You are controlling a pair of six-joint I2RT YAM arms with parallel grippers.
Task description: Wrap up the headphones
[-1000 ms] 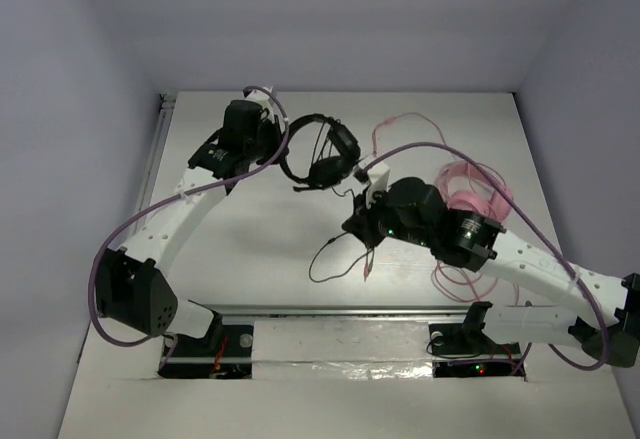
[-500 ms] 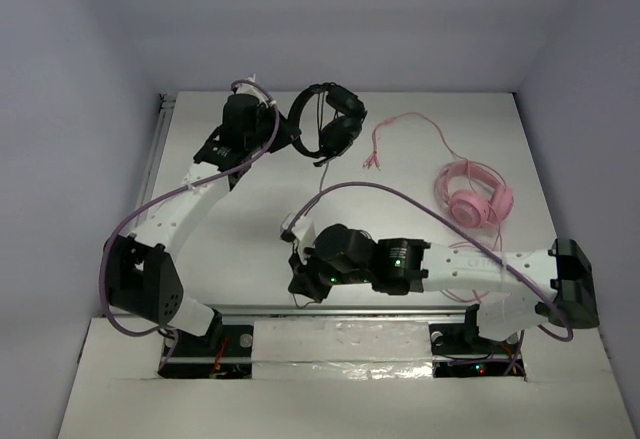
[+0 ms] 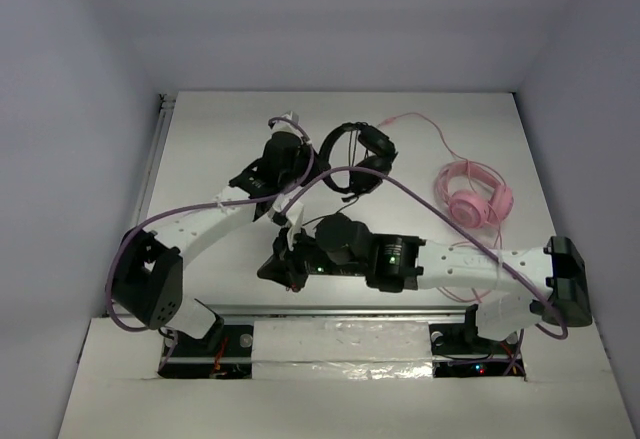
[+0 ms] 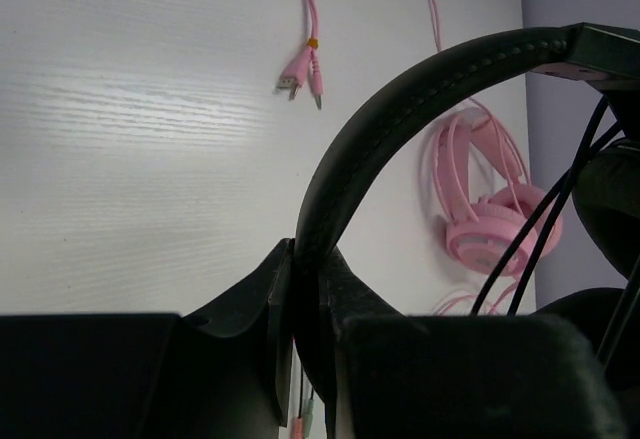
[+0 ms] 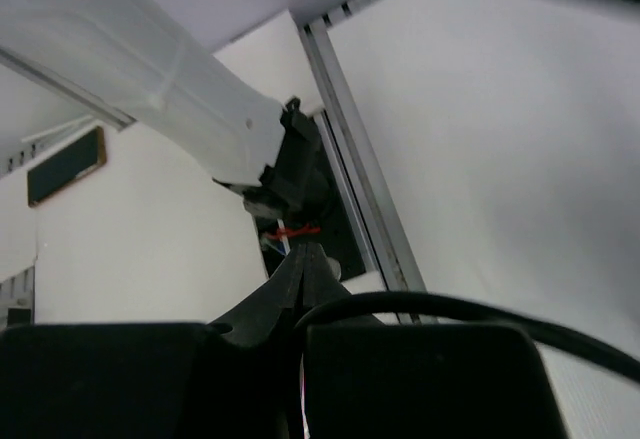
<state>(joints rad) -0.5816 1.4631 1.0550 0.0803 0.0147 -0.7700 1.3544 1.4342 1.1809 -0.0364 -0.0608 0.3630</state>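
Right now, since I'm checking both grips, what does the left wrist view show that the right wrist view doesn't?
Only the left wrist view: the left gripper shut on the padded headband of the black over-ear headphones, plus the pink headphones and the pink cable plugs lying on the table. Only the right wrist view: the right gripper shut on the thin black cable, a white arm link and a metal rail. Both: the white table top and shut jaws.

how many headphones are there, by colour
black headphones: 1
pink headphones: 1
total: 2
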